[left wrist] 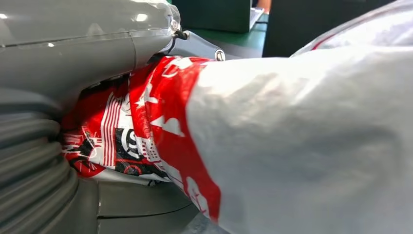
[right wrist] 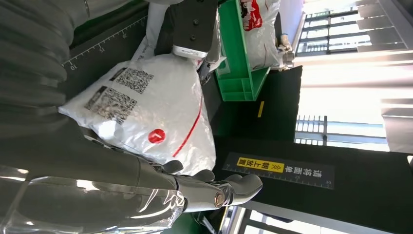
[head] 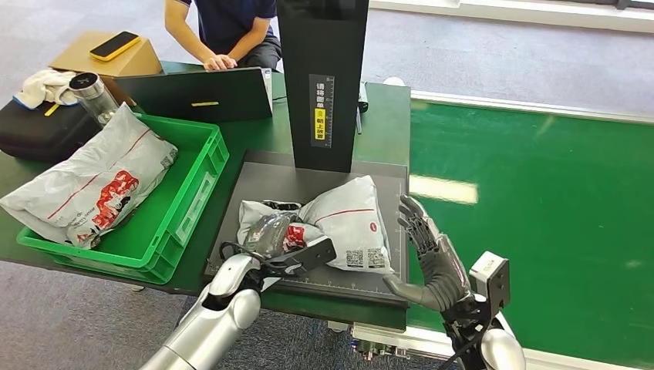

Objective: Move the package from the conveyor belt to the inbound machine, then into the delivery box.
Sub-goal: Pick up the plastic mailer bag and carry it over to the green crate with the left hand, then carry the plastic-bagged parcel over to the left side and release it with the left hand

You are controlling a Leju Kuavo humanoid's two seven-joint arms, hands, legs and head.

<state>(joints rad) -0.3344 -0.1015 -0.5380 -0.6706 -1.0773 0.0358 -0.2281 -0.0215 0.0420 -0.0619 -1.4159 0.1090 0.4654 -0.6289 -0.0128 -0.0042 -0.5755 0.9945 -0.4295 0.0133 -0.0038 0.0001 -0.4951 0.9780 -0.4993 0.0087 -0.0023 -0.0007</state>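
the black upright column of the inbound machine carries a label strip with a yellow patch of chinese characters, too small to read surely. the white package bears two qr codes and a round red logo. the grey scanning plate has ruler marks; "10" and "20" can be read along its edge.

A person sits typing at a dark laptop; beside it, a yellow phone lies on a cardboard box; near them a steel tumbler stands upright.
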